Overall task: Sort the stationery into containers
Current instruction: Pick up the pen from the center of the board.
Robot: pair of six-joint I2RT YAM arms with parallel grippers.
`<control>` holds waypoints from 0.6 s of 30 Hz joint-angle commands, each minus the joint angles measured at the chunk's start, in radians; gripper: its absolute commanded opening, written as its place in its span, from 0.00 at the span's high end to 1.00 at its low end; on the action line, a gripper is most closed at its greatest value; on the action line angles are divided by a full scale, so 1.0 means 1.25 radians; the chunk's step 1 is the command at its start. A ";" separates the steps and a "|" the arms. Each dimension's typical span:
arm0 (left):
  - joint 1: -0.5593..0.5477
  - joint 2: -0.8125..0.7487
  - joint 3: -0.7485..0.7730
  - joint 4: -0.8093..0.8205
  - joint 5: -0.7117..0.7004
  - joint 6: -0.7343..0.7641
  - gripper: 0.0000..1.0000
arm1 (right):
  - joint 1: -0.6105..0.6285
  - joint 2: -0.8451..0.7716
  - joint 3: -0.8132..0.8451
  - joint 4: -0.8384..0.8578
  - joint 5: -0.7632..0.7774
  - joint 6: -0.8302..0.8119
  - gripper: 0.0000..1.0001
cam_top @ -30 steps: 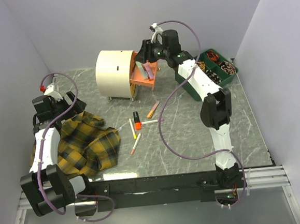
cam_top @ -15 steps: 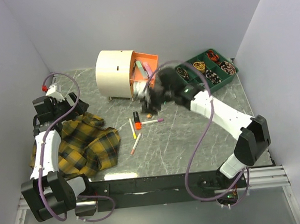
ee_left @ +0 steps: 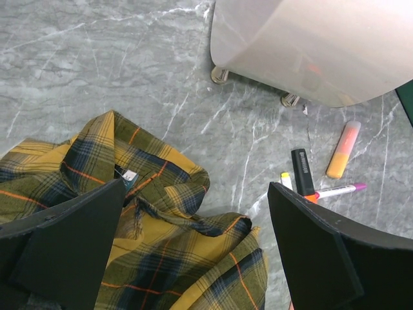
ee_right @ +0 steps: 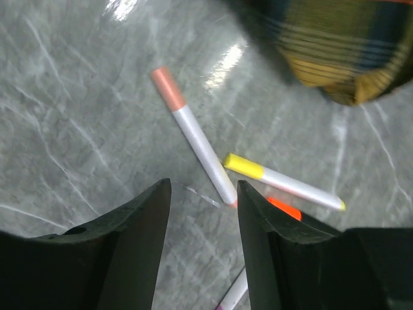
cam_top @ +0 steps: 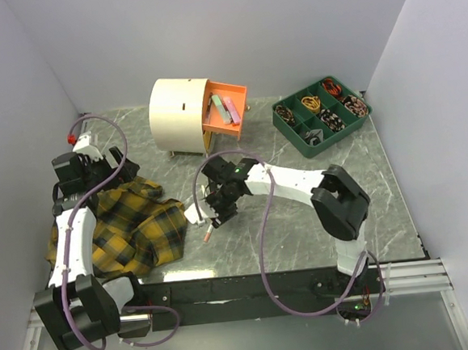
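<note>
The loose stationery lies on the grey table (cam_top: 304, 236) between the chest (cam_top: 179, 114) and the plaid cloth (cam_top: 132, 223). A white pen with a salmon cap (ee_right: 193, 138) lies slantwise, and the bare end of its barrel almost meets a white pen with a yellow cap (ee_right: 284, 183). Just beyond them sit a black marker with an orange end (ee_left: 301, 171) and a thin pen with a pink tip (ee_left: 337, 191). An orange-to-pink highlighter (ee_left: 342, 150) lies apart from them, closer to the chest's feet.

The chest is a cream drum lying on its side. Its orange drawer (cam_top: 236, 94) is pulled out, with a green marker (cam_top: 217, 110) and a pink marker (cam_top: 230, 109) side by side inside. A green tray (cam_top: 289, 134) stands to the right.

The right gripper (ee_right: 202, 187) hangs low over the two white pens. Its jaws are a narrow gap apart and hold nothing, and the salmon-capped pen's bare end lies below that gap. The left gripper (ee_left: 197, 187) is spread wide and empty above the cloth.

A second ago the right gripper was up at the drawer. Half a second ago it was a blur near the highlighter. It has since swung down and nearer, to the pens beside the cloth. The left arm has barely moved. The drawer holds the same two markers, and the salmon-capped pen looks to be where it was.
</note>
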 commanded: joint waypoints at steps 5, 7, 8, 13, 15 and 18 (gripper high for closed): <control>-0.002 -0.059 -0.025 0.028 -0.026 0.009 0.01 | 0.038 0.081 0.086 -0.093 0.031 -0.170 0.53; -0.004 -0.067 -0.026 0.023 -0.031 0.013 0.01 | 0.042 0.099 0.095 -0.105 0.030 -0.183 0.54; -0.003 -0.069 -0.028 0.022 -0.031 0.014 0.01 | 0.043 0.103 0.098 -0.105 0.031 -0.187 0.55; -0.003 -0.078 -0.034 0.022 -0.029 0.008 0.00 | 0.051 0.143 0.125 -0.124 0.042 -0.197 0.62; -0.004 -0.078 -0.039 0.025 -0.029 0.004 0.00 | 0.058 0.165 0.147 -0.143 0.055 -0.200 0.66; -0.004 -0.077 -0.036 0.021 -0.028 0.004 0.01 | 0.062 0.194 0.170 -0.151 0.064 -0.194 0.66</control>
